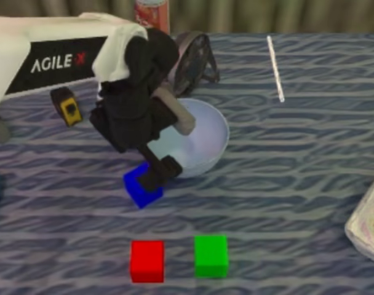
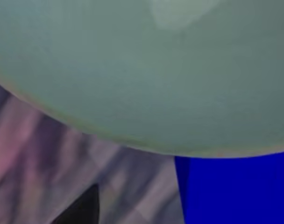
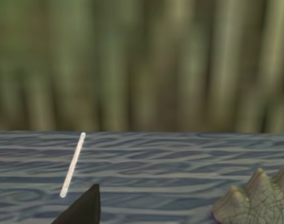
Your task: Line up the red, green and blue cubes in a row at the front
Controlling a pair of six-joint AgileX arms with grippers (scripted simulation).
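The red cube point(image 1: 147, 261) and the green cube point(image 1: 211, 255) sit side by side near the table's front edge, a gap between them. The blue cube point(image 1: 141, 186) lies farther back, turned at an angle, against the front left of the pale bowl point(image 1: 202, 138). My left gripper point(image 1: 152, 174) hangs over it, open. In the left wrist view one dark finger point(image 2: 81, 210) stands apart from the blue cube point(image 2: 235, 191), with bare table between them and the bowl point(image 2: 142, 70) behind; the other finger is hidden. My right gripper point(image 3: 142, 219) is parked outside the top view, open.
A red can point(image 1: 152, 13) and a dark round object point(image 1: 196, 58) stand behind the bowl. A white stick point(image 1: 275, 67) lies at the back right. A yellow-and-black item point(image 1: 67, 106) is at the left, a pale object point(image 1: 368, 224) at the right edge.
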